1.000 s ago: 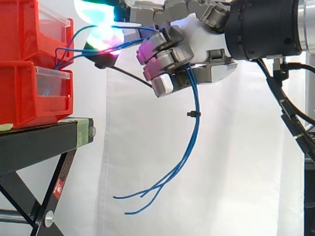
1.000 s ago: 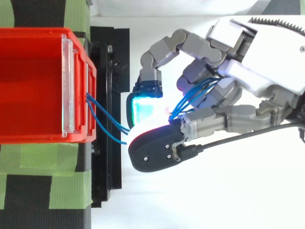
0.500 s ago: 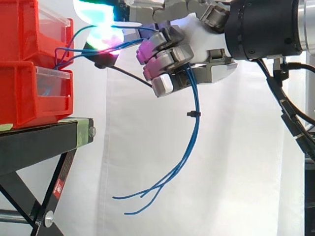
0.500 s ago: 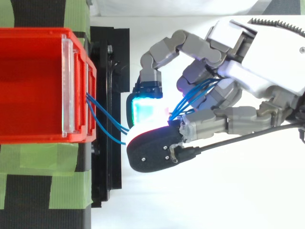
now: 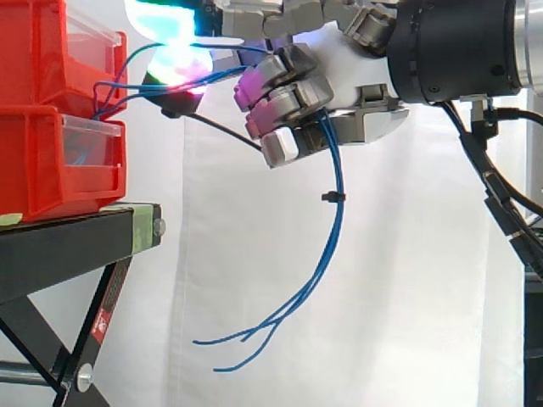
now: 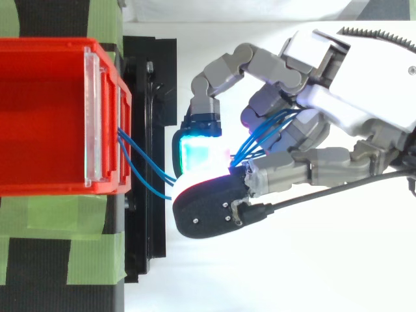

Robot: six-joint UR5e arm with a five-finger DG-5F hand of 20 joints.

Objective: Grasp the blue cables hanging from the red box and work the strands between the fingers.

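Cables (image 5: 333, 178), thin and blue, come out of the front of the lower bin at 9 o'clock in the side view. They cross a short gap toward 3 o'clock and enter the hand (image 5: 356, 76), which takes up the 12-to-2 o'clock part of that view. Its fingers (image 5: 288, 102) are curled round the strands, clenching them against the white palm. The pads on those curled fingers glow magenta and white, while another pad at 11 o'clock glows green and cyan just beside the strands where they span the gap. Below the grip the cables fall free toward 6 o'clock, then bend toward 7 o'clock. They end in loose, splayed tips in mid-air before the curtain (image 5: 407, 297), touching nothing. A small black tie (image 5: 331, 197) sits on them a little under the hand. The upper bin rests on the lower bin (image 5: 51, 170), which stands on the black stand (image 5: 76, 246) at 8 o'clock. From above, the upper bin lies at 9 o'clock with a clear plate (image 6: 93, 120) across its front. The strands slip out beside that plate, run toward 4 o'clock over the stand's edge and pass under a cyan pad (image 6: 198, 146) near centre. They show again toward 2 o'clock between the curled fingers. Green tape (image 6: 58, 240) crosses the stand at 7 o'clock.
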